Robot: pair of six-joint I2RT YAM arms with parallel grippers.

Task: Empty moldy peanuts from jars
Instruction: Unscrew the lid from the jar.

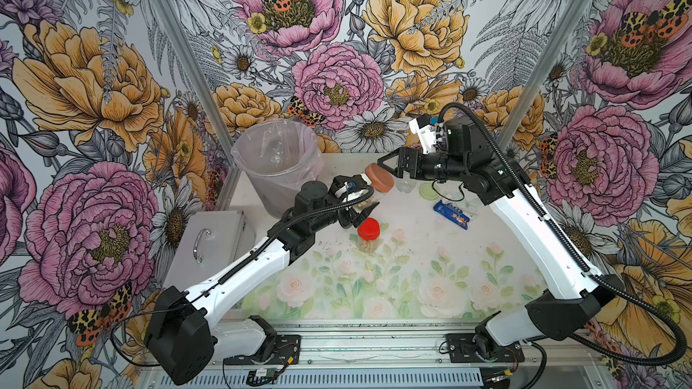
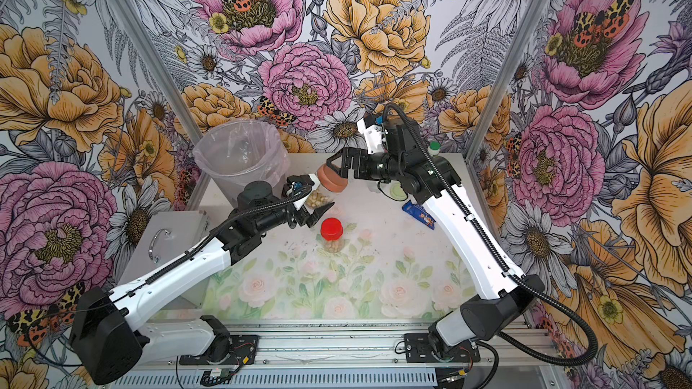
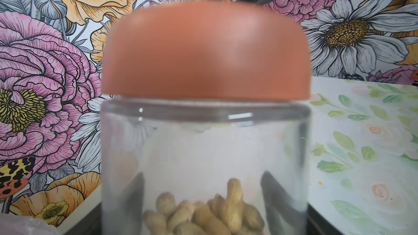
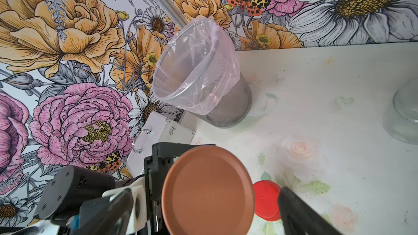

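1. Far to the left sat a grey box point(image 1: 209, 245) with a handle. Just behind it stood a bin point(image 1: 236, 154) with a thin bag inside. I think the bin was there to catch the nuts.
2. The left gripper point(image 1: 364, 200) pinched a jar point(image 3: 203, 132) by its clear sides. It held the jar up off the table point(image 1: 412, 241), tipped over a bit, close to the bin. That hold would keep the jar from turning.
3. The peanuts point(image 3: 203, 213) lay in a small heap inside that jar. Its brown lid point(image 1: 380, 178) was on, so no nuts could fall out yet.
4. Just in front, a red-lid jar point(image 1: 369, 234) stood shut on the table with nuts inside. It was close under the held jar and could get bumped.
5. The right gripper point(image 1: 385, 169) had its fingers spread wide, still short of the brown lid, not pressing on it. I think it was there to twist the lid off.
6. Further right lay an empty jar point(image 1: 406, 184), a green lid point(image 1: 428, 190) and a blue packet point(image 1: 451, 215). They were out of the way.
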